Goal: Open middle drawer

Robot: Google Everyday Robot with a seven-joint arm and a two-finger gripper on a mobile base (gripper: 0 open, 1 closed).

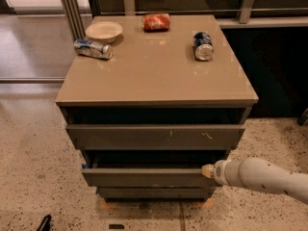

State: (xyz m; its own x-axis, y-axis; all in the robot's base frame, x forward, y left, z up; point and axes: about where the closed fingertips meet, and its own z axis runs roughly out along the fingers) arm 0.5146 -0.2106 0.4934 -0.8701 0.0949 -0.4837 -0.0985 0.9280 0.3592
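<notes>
The middle drawer (144, 177) is the plain grey-brown second front of the cabinet. It stands pulled out a little, with a dark gap above it. The taller top front (154, 136) with pale scratch marks sits above it, and the lowest, narrow front (154, 193) sits below. My white arm (264, 176) reaches in from the right. My gripper (208, 171) is at the right end of the middle drawer's top edge, touching or very close to it.
On the cabinet top (154, 76) lie a white bowl (104, 31), a crushed blue can (93, 48), a red can (156, 21) and a blue can (203, 45). Speckled floor (33, 177) surrounds the cabinet. A dark wall panel (274, 71) stands to the right.
</notes>
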